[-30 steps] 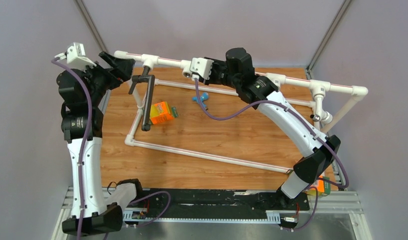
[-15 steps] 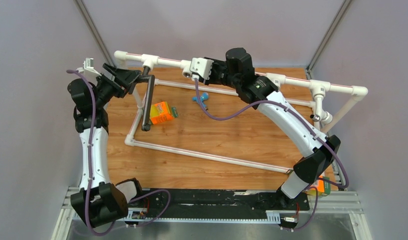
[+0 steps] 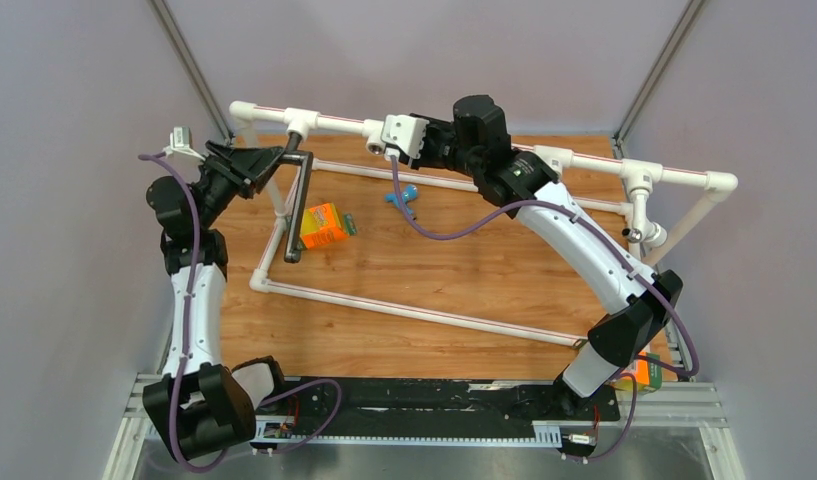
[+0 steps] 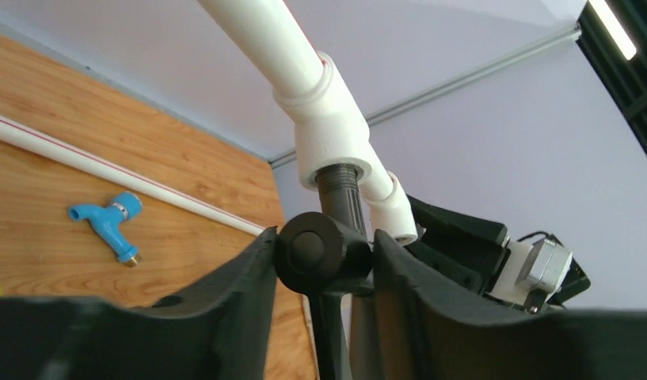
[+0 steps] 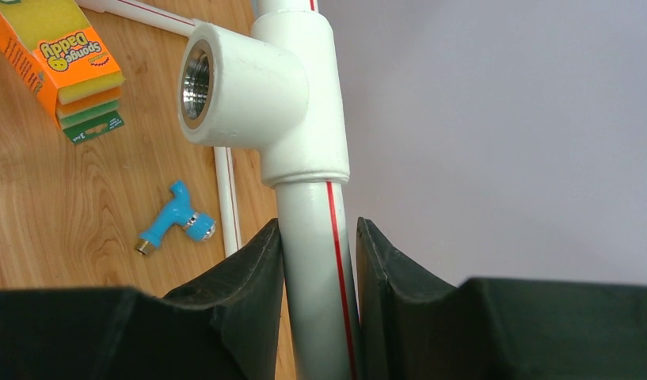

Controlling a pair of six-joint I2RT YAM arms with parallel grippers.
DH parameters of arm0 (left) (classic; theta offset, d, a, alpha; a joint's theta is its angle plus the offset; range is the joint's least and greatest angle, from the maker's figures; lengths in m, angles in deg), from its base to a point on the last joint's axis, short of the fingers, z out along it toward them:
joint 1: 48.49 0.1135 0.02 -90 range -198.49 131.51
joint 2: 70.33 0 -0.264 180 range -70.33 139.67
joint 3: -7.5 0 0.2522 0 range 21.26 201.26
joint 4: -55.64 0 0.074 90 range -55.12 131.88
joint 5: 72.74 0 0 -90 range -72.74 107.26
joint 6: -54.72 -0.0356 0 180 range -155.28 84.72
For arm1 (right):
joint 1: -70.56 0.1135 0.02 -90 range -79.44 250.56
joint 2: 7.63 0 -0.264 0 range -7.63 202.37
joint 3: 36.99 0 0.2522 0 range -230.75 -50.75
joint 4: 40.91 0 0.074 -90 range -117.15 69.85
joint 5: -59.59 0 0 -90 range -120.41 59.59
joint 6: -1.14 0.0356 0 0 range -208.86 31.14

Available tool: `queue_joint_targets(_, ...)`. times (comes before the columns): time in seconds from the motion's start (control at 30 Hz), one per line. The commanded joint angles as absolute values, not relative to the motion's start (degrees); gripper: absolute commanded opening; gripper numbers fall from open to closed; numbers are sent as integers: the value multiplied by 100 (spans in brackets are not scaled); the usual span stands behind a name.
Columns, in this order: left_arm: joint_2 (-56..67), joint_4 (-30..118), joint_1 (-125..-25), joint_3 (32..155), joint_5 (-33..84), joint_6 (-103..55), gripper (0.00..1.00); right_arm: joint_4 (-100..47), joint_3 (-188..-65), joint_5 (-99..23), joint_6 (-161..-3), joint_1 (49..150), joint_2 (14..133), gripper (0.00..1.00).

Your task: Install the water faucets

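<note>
- Dark-brown faucet [image 4: 310,252] hangs at the left end of the white pipe frame [image 3: 544,156]. Its threaded stem goes up into a tee socket [image 4: 333,134] and its long spout points down toward the table [image 3: 434,270].
- The left gripper [image 4: 324,237] sits on the faucet's rounded head just under the thread, with one finger on each side and still closing, so I read it as a loose bracket and not yet a grip.
- The right gripper [image 5: 316,237] is clamped on the frame's upper pipe just beside an empty socket, and looks to be steadying the frame.
- The faucet looks rigid and smooth. It is probably light, but the long spout should act as a lever and swing wide with each turn.
- The best hold seems to be this head, close to the thread axis. The round surface may slip between the pads, so a firm squeeze is likely needed.
- A blue faucet [image 3: 402,195] and an orange sponge pack lie loose on the wood. They look small and stubby, and easy to knock away.
</note>
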State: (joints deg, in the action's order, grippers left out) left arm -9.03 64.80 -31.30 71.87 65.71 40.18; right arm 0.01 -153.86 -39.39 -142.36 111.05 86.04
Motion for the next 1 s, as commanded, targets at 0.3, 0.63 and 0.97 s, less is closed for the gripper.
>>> queue_joint_targets(0.3,-1461,3174,-4215,9189,4656,1100,0,510,-15262,-4360,-13518,11310,8861,0)
queue_joint_targets(0.63,-390,745,-7000,11168,1353,-2040,5,519,-15306,-4316,-13509,11354,8879,0)
queue_joint_targets(0.97,1070,-189,-9479,12145,-2026,-4274,11,510,-15297,-4298,-13518,11362,8896,0)
